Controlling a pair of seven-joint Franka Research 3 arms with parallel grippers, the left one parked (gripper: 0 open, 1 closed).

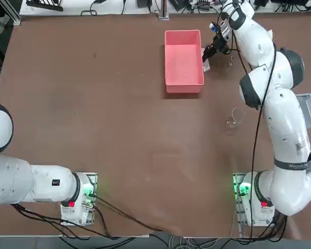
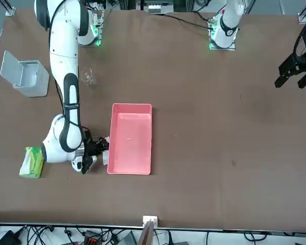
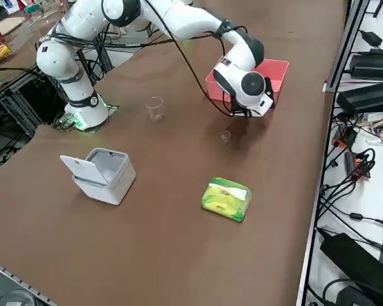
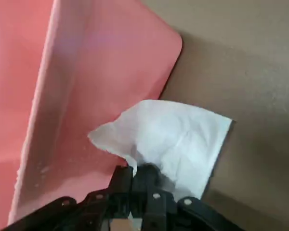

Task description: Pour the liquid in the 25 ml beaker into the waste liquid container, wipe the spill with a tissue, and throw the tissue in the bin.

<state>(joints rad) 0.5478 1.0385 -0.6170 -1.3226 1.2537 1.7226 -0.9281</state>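
Tissue [image 4: 176, 139] pinched in right end effector [image 4: 137, 175], hanging flat beside pink box [image 4: 86, 72].

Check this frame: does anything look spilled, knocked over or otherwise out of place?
Nothing stands out. The right gripper is shut on the tissue beside the pink box; the 25 ml beaker stands upright, and no spill shows on the table.
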